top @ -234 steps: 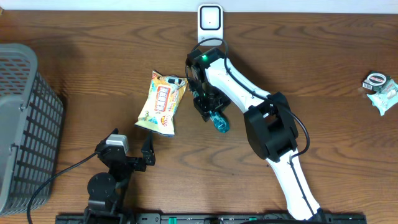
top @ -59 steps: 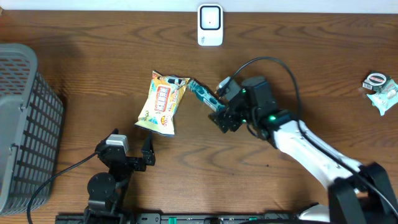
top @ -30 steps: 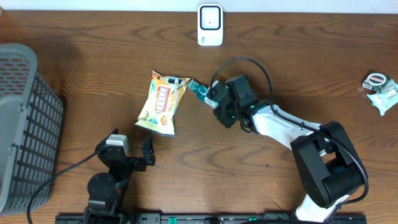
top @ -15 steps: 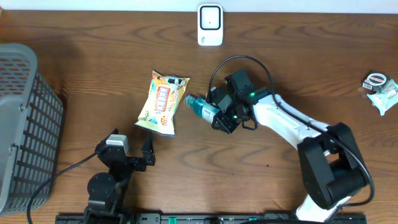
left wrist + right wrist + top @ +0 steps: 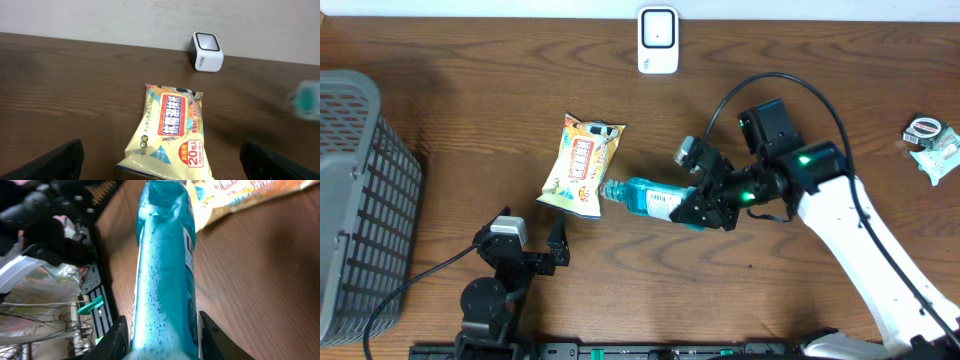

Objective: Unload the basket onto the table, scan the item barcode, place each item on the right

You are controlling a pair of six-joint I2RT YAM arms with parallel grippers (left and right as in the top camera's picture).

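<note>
Since half a second ago the right arm has swung its elbow out to the right and carried the blue bottle (image 5: 645, 196) a little nearer. The bottle is now level and runs left to right, where earlier it slanted.

The right claw (image 5: 708, 205) is closed on the bottle's base end, so the body and cap stick out to the left of the fingers. In the right wrist view a dark finger (image 5: 116, 339) presses on either side of the bottle (image 5: 162, 270), whose blue liquid is full of foam. The cap end reaches the near right corner of the wipes packet (image 5: 582, 165); whether they touch I cannot tell. The scanner (image 5: 658, 40), a small white box with a dark window, stands at the far edge of the table (image 5: 800, 80), well apart from the bottle and beyond it.

The bottle carries a white label with dark letters, too cut off and small to read. The packet (image 5: 170, 132) shows white, blue-edged Japanese characters on a red panel, with "20" and "Japan No.1" near its lower edge. Small lettering on the scanner's side (image 5: 206, 52) is illegible.

The left claw (image 5: 532, 238) rests at the near left with its fingers spread wide, holding nothing. A grey basket (image 5: 360, 200) sits at the far left.
</note>
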